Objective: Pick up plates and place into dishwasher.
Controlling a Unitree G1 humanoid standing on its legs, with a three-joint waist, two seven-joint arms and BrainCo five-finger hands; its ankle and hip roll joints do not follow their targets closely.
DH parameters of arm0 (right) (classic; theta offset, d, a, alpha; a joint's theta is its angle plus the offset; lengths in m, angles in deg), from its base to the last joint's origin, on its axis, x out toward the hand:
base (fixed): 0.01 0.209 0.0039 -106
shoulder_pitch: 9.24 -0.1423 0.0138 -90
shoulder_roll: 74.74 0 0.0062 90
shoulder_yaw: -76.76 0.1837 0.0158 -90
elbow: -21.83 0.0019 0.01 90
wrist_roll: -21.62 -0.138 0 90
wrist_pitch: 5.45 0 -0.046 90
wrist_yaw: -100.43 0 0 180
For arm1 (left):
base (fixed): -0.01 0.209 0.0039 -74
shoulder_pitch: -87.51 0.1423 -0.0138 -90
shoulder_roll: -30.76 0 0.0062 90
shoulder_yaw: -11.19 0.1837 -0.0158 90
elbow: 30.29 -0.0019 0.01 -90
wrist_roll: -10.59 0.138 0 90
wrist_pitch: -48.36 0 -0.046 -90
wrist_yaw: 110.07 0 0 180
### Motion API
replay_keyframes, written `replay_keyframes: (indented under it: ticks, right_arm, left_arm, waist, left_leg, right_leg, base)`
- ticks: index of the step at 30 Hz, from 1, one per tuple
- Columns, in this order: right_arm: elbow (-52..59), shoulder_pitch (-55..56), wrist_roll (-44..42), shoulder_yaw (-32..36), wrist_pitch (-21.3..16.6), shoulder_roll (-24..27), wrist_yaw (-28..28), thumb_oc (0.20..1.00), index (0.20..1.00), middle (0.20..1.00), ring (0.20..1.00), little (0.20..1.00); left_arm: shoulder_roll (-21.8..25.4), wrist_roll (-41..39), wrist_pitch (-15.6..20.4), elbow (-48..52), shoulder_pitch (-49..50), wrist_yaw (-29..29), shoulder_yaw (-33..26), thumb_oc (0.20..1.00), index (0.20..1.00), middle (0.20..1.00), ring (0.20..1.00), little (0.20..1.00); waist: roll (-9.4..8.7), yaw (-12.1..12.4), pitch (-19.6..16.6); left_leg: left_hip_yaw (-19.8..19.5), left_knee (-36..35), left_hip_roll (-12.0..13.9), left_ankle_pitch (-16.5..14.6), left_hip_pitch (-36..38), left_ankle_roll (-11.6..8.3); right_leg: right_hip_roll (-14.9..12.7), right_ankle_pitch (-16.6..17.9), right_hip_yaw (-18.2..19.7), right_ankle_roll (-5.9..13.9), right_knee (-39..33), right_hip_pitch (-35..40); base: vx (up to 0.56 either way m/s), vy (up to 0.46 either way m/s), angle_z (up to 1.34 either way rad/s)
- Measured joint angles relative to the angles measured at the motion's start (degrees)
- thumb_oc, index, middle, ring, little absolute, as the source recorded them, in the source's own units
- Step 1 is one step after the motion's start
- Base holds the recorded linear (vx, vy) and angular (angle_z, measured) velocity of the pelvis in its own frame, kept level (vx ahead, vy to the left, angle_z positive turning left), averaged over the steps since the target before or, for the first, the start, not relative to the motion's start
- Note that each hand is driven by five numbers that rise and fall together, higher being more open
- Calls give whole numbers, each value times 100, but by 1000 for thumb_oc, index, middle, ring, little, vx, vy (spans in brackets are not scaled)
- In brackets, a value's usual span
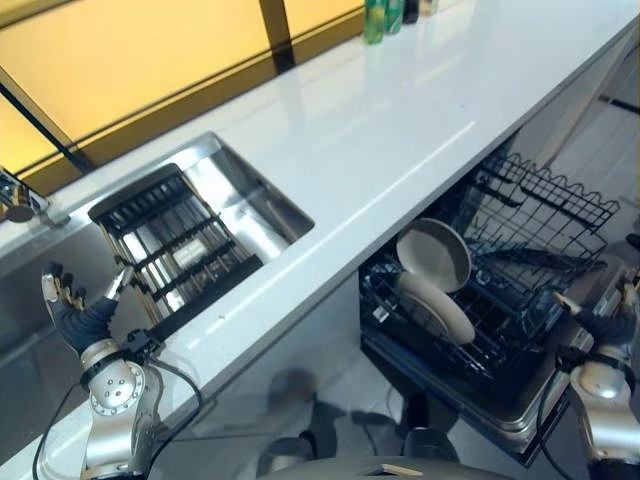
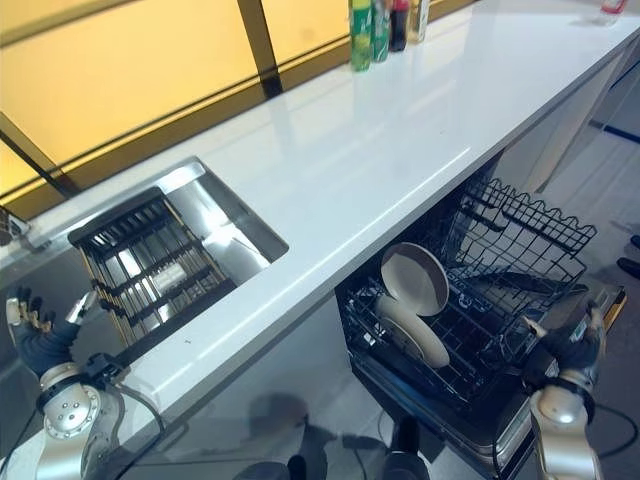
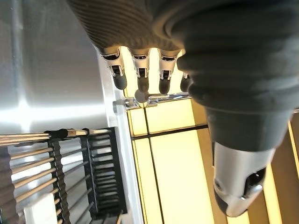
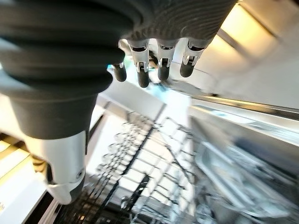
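Two pale grey plates stand on edge in the pulled-out lower rack [image 1: 520, 300] of the open dishwasher under the counter: one plate [image 1: 434, 253] behind, the other plate [image 1: 436, 306] in front of it. My right hand [image 1: 608, 322] hovers open at the rack's right end, holding nothing; its fingers [image 4: 161, 65] are straight. My left hand [image 1: 76, 310] is raised open over the sink [image 1: 230, 175] at the lower left, fingers [image 3: 140, 79] spread, empty. A black dish rack [image 1: 170, 240] sits in the sink with no plate visible in it.
The long white counter [image 1: 400, 120] runs from the sink to the far right. Green bottles [image 2: 366, 30] stand at its back edge. A faucet [image 1: 18, 198] sits at the back edge of the sink. Tiled floor lies beside the dishwasher.
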Motion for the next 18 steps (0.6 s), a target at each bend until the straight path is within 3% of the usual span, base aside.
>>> replay_keyframes:
  ticks: [4, 8, 10, 11, 12, 18]
  right_arm:
    - [-15, 391, -549, 41, 11, -172, -770, 1000, 1000, 1000, 1000, 1000]
    - [-69, 683, -1645, 66, 9, -373, -1326, 1000, 1000, 1000, 1000, 1000]
    - [-216, 698, -1937, 65, 7, -441, -1546, 1000, 1000, 1000, 1000, 1000]
    - [-336, 742, -2041, 50, 9, -463, -1674, 1000, 1000, 1000, 1000, 1000]
    - [-413, 788, -2126, 68, 2, -466, -1761, 1000, 1000, 1000, 1000, 1000]
    - [-485, 871, -2151, 84, -81, -568, -1886, 1000, 1000, 1000, 1000, 1000]
  left_arm:
    - [-126, 1, 2, -54, 287, 330, -186, 1000, 1000, 1000, 1000, 1000]
    - [-143, 8, 13, -198, 615, 634, -351, 1000, 1000, 1000, 1000, 1000]
    - [-142, 14, 16, -191, 676, 712, -401, 1000, 1000, 1000, 1000, 1000]
    - [-101, 28, 30, -184, 683, 752, -414, 1000, 1000, 1000, 1000, 1000]
    - [-93, 74, 34, -191, 669, 790, -417, 1000, 1000, 1000, 1000, 1000]
    - [-135, 225, 30, -409, 749, 933, -386, 1000, 1000, 1000, 1000, 1000]
  waist:
    - [-41, -12, -20]
    - [-138, 14, -38]
    - [-74, 34, -32]
    - [-85, 16, 4]
    - [-190, 0, 12]
    - [-21, -14, 108]
  left_leg:
    - [5, 94, 35, -123, 290, -15]
    - [8, 167, 19, -273, 502, 31]
    - [25, 153, 90, -252, 526, 73]
    - [13, 168, 92, -257, 585, 55]
    - [-110, 221, 24, -284, 640, 39]
    - [-143, 288, -155, -294, 672, 199]
  right_leg:
    - [65, -7, 61, -12, 8, 258]
    - [88, -21, 195, -4, -2, 446]
    - [131, -175, 194, 77, 316, 421]
    - [125, -461, 216, -33, 870, 320]
    - [120, -599, 234, -52, 987, 286]
    - [-26, -527, 357, 65, 684, 422]
  base:
    - [184, -121, -16]
    - [152, -40, -20]
    - [103, 57, -10]
    - [85, 75, 4]
    - [95, 111, -5]
    - [111, 156, -13]
